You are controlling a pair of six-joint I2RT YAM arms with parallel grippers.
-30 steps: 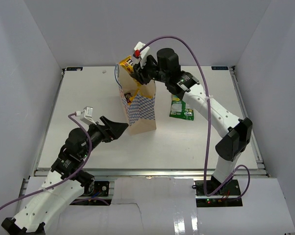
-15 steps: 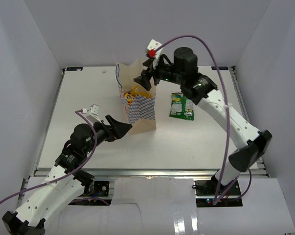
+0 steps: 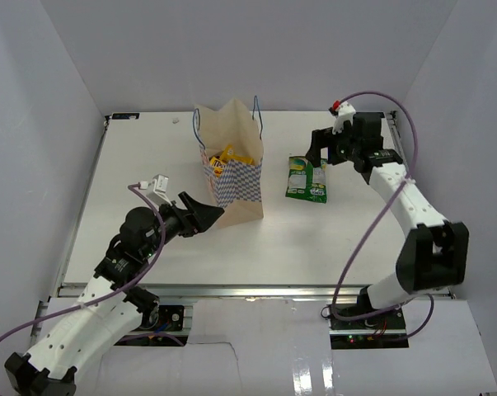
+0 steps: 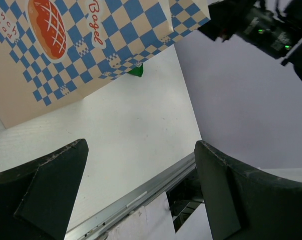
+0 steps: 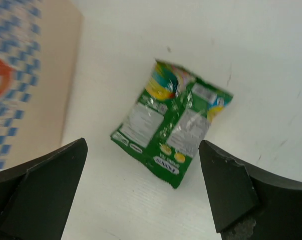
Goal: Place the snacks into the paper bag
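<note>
From above, the right gripper (image 3: 320, 155) hung over one green pouch (image 3: 306, 179), jaws apart. The pouch lay beside one bag (image 3: 236, 186), and yellow snacks (image 3: 228, 156) showed inside it, count unclear. The left gripper (image 3: 205, 213) pointed at the bag's front, jaws wide. Left wrist: the bag (image 4: 90, 45) stood beyond the jaws, untouched. Right wrist: the pouch (image 5: 173, 125) lay flat between the spread fingers — below them.

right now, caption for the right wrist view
Open right gripper above the green-white pouch lying on the table beside the paper bag

The left arm (image 3: 90, 312) and right arm (image 3: 409, 202) have white shells with black joints. A purple cable (image 3: 344, 271) runs along each. The fingers (image 4: 231, 200) are black.
</note>
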